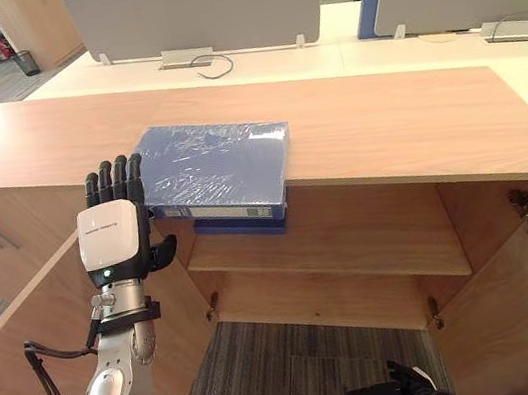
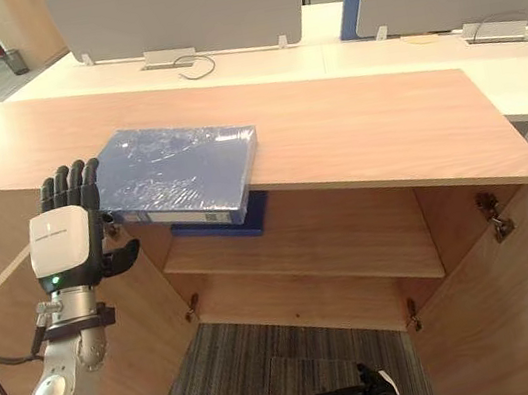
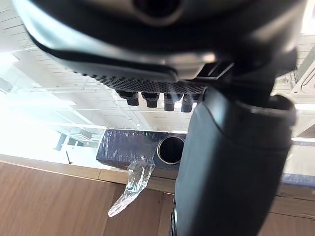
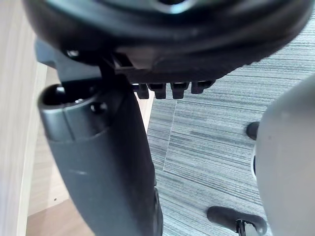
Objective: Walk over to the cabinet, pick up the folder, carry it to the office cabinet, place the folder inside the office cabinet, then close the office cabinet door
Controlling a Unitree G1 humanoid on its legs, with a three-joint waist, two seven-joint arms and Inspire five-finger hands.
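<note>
The pick-up step is in hand: the left hand (image 1: 110, 238), fingers straight and holding nothing, stands just beside the folder (image 1: 213, 165) on the cabinet top (image 1: 383, 122) — next it likely must grip the folder's overhanging edge.

Bright, even light from overhead falls on the wooden cabinet top (image 1: 382, 117) beyond the left hand (image 1: 113, 233). The film-wrapped blue folder (image 1: 218, 165), just past the hand, carries pale glints. Right of the hand, the shelf (image 1: 351, 234) under the top lies in soft shadow. In the left wrist view the ceiling (image 3: 34, 93) behind the folder burns out to white glare, and the hand is dark against it.
</note>
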